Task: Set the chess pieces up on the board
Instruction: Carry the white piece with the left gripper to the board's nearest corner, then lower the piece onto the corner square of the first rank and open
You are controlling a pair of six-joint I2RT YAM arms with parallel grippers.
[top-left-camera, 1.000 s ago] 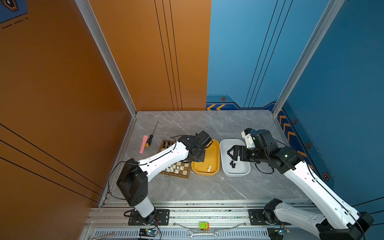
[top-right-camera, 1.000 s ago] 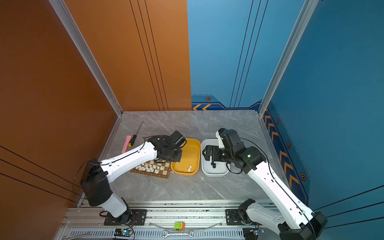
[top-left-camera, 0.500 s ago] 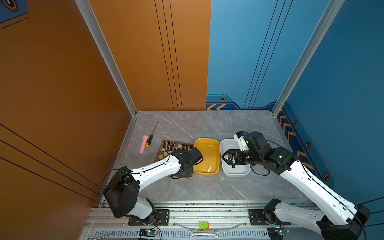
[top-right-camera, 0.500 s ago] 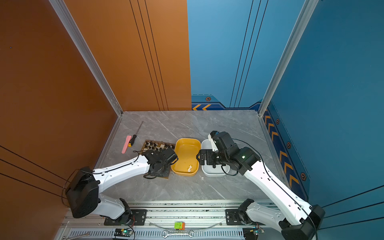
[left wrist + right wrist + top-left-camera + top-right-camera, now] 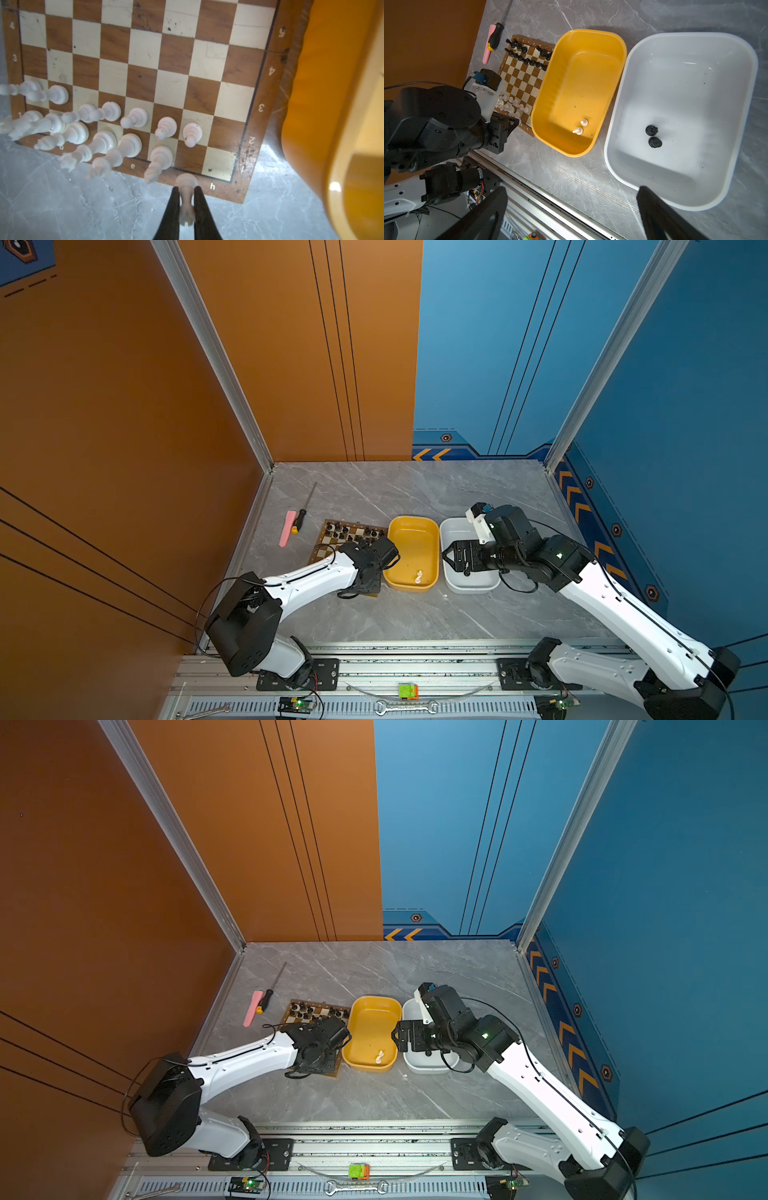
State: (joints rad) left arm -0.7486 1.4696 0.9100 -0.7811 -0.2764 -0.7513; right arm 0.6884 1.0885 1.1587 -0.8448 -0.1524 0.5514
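Left gripper (image 5: 186, 189) pinches a white piece (image 5: 186, 182) at the edge of the board (image 5: 252, 124).
Its jaws are narrow, closed on the piece's stem. The round base sits just past the fingertips, over the rim by the letter h, with the other white pieces (image 5: 136, 116) in two rows beyond. The right gripper (image 5: 571, 189) stands wide with nothing between its jaws. Ahead of them, two black pieces (image 5: 651, 129) lie in the white tub (image 5: 695, 37).

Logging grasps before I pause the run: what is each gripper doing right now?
Left gripper: closed on a small cream-white turned chess piece.
Right gripper: open, holding nothing.
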